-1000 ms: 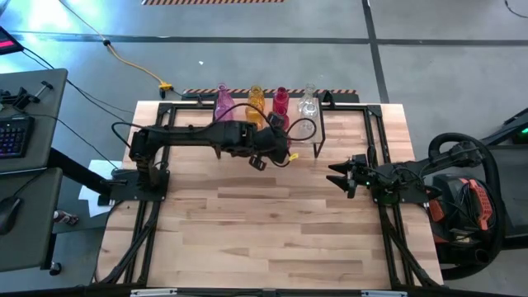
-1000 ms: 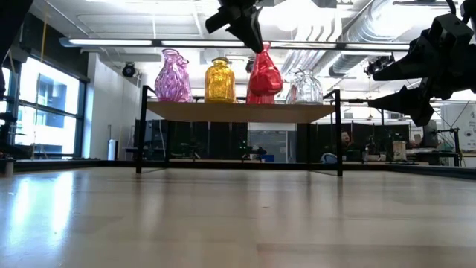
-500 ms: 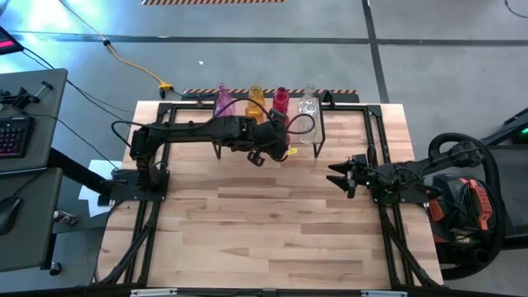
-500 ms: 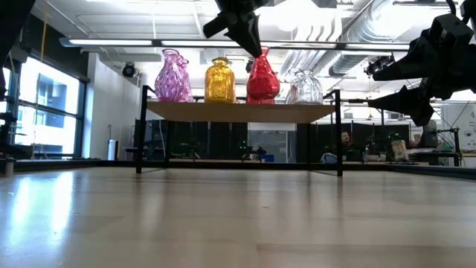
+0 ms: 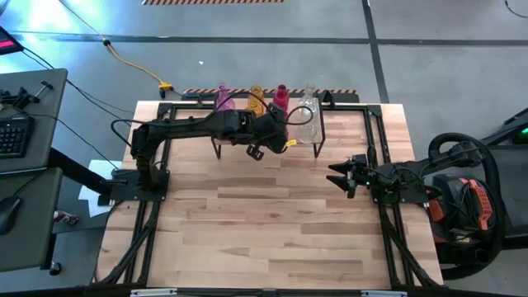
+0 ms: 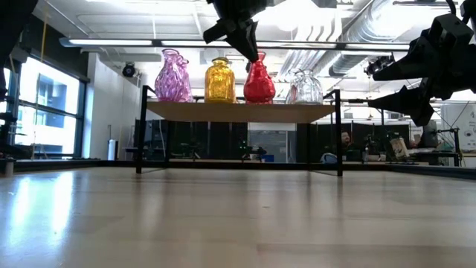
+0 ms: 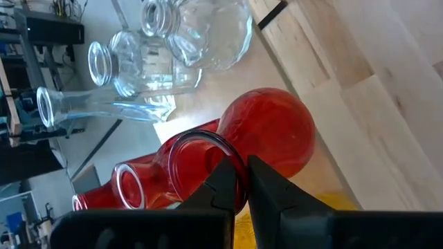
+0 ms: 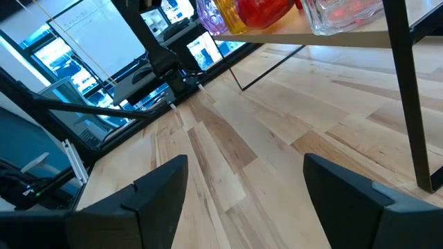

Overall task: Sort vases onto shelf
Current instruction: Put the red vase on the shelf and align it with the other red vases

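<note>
Vases first: we've got four in a row on the shelf (image 6: 238,111) at the far side of the table (image 5: 272,231), and none of them carries a label or writing we can read. Going along the low view it's a pink vase (image 6: 172,76), an amber vase (image 6: 220,80), a red vase (image 6: 258,83) and a clear vase (image 6: 303,87). The red one stands upright on the wooden top, between the amber and the clear, with small gaps on both sides.

The left gripper (image 7: 241,181) is pinched on the red vase's rim, one finger inside the mouth and one outside, fingers (image 7: 220,181) pressed nearly together on the glass. From above, that left arm stretches across from its base at the table's left side, the wrist sitting over the shelf's front edge. The left wrist view shows red and clear glass on the shelf.

The right gripper (image 5: 340,176) hovers over the right part of the table, well apart from the shelf, fingers spread wide with nothing between them, pointing toward the table's middle.

Room-wise, the whole near half of the table is bare wood. On the shelf the clear vase sits close to the right-end leg.
</note>
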{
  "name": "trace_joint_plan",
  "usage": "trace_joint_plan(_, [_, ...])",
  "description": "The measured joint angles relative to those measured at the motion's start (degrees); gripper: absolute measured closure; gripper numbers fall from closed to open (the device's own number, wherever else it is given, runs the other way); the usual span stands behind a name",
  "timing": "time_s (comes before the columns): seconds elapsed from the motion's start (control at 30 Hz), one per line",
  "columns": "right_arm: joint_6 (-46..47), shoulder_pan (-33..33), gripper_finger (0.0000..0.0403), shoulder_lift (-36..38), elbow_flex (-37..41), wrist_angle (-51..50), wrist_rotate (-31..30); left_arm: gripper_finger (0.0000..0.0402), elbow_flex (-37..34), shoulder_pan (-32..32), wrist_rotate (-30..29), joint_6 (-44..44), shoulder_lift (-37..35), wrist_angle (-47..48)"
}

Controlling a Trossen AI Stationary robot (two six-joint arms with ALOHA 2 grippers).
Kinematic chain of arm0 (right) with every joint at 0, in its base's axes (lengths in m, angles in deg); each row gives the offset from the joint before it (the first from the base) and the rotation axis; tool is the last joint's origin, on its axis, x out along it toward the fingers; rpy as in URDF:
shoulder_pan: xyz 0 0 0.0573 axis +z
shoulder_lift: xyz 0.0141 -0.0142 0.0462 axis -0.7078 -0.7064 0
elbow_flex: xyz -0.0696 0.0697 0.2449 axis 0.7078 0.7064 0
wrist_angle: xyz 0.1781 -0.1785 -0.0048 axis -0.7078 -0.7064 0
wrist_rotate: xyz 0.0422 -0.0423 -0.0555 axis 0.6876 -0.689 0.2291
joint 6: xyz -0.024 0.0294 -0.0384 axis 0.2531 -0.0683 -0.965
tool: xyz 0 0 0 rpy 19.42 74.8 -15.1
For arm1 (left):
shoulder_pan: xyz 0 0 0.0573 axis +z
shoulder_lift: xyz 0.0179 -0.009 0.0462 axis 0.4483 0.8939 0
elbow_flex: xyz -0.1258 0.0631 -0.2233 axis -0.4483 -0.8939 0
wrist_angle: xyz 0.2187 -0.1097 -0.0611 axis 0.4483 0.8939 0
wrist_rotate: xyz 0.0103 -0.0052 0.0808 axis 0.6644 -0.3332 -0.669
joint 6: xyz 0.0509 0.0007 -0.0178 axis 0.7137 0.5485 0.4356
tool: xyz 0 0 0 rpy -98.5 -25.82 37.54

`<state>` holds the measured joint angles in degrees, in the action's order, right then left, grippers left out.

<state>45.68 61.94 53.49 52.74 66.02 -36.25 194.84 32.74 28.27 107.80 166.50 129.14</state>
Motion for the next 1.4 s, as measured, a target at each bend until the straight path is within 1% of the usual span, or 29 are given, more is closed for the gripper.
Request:
trace_joint_plan(0.5, [0.00,0.01,0.0133,0.00,0.00,-0.01,0.00,0.0391,-0.02,0.47,0.28,0.35,0.00,0.55])
trace_joint_plan(0.67, [0.00,0.01,0.0133,0.00,0.00,-0.01,0.00,0.0384,-0.02,1.08,2.05,0.27,0.00,1.96])
trace_joint_plan(1.17, [0.00,-0.01,0.0133,0.00,0.00,0.00,0.00,0.0381,-0.04,1.38,3.99,0.80,0.00,0.01])
trace_joint_plan(1.4, [0.00,-0.01,0.0133,0.00,-0.02,-0.01,0.00,0.0380,-0.04,1.49,3.88,0.02,0.00,0.29])
